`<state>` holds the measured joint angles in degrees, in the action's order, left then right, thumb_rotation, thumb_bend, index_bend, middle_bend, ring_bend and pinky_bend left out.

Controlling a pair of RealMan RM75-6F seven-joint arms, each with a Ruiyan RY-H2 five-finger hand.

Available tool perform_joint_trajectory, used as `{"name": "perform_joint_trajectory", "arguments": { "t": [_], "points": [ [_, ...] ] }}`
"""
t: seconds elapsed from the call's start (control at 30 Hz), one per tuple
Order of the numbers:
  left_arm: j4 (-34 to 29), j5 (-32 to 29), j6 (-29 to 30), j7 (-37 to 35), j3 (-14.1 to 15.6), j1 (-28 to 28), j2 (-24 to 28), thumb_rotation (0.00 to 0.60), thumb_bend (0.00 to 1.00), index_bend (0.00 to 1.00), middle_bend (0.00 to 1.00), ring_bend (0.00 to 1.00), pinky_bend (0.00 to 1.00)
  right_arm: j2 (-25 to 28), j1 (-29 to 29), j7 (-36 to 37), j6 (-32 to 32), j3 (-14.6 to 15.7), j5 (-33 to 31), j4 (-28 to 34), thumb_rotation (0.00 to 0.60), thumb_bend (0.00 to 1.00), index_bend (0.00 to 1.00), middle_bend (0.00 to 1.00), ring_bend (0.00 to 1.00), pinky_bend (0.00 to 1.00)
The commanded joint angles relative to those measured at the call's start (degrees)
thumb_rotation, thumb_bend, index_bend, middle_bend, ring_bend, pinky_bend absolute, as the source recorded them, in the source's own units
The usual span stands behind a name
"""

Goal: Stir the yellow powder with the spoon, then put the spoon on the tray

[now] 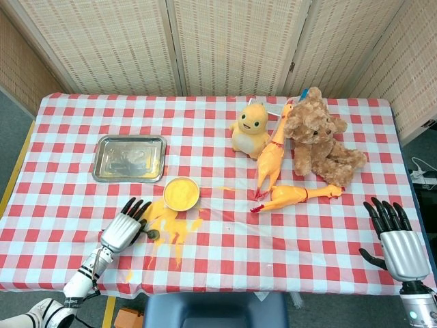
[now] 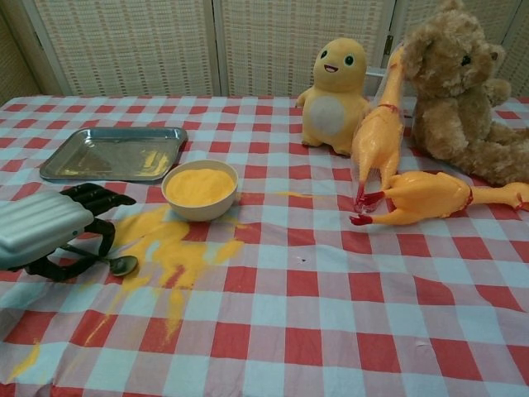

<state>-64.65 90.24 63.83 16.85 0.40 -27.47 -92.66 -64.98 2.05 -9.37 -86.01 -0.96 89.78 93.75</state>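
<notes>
Spoon (image 2: 118,265) lay flat on the surface near its front left corner, bowl end resting at the edge of the spilled yellow powder (image 2: 169,248), handle running left under the left robot hand (image 2: 50,234). That robot hand sat low over the handle with its dark fingers (image 2: 97,198) curled down around it; whether they had actually closed on the handle could not be told from either view, though the posture suited a pickup from the cloth. Just behind the spill stood the bowl (image 1: 181,193), heaped with powder, so the spoon had only a short way to travel for stirring. The tray (image 1: 130,158) sat behind the bowl toward the left edge, dusted with some yellow powder on its right side and within the same arm's reach, which made it a sensible drop-off. The right robot hand (image 1: 396,240) hung off the front right corner, fingers spread and holding nothing, well clear of the work. Plush toys and rubber chickens (image 1: 283,181) crowded the back right, away from the task.
</notes>
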Motion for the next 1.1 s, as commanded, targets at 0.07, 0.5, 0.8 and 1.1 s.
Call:
{"name": "perform_joint_trajectory", "arguments": {
  "t": [0.07, 0.5, 0.8, 1.1],
  "points": [
    [0.0, -0.1, 0.0, 0.0, 0.0, 0.0, 0.0, 0.6, 0.49, 0.52, 0.0, 0.0, 0.0, 0.0, 0.0, 0.0, 0.0, 0.0, 0.0, 0.0, 0.6, 0.07, 0.0, 0.0, 0.0, 0.0],
    [0.3, -0.6, 0.2, -0.4, 0.8, 0.1, 0.0, 0.6, 0.49, 0.5, 0.0, 0.0, 0.0, 0.1, 0.0, 0.1, 0.1, 0.1, 0.0, 0.1, 0.6, 0.07, 0.0, 0.0, 0.0, 0.0],
    [0.8, -1.0, 0.1, -0.3, 0.9, 0.0, -0.4, 0.6, 0.49, 0.6, 0.0, 0.0, 0.0, 0.1, -0.1, 0.2, -0.1, 0.2, 0.2, 0.2, 0.6, 0.07, 0.0, 0.0, 0.0, 0.0],
    [0.7, 1.3, 7.3, -1.9, 0.5, 1.6, 0.3, 0.6, 0.51, 0.77, 0.1, 0.0, 0.0, 0.3, -0.2, 0.5, -0.5, 0.3, 0.6, 0.2, 0.6, 0.07, 0.0, 0.0, 0.0, 0.0]
  ]
}}
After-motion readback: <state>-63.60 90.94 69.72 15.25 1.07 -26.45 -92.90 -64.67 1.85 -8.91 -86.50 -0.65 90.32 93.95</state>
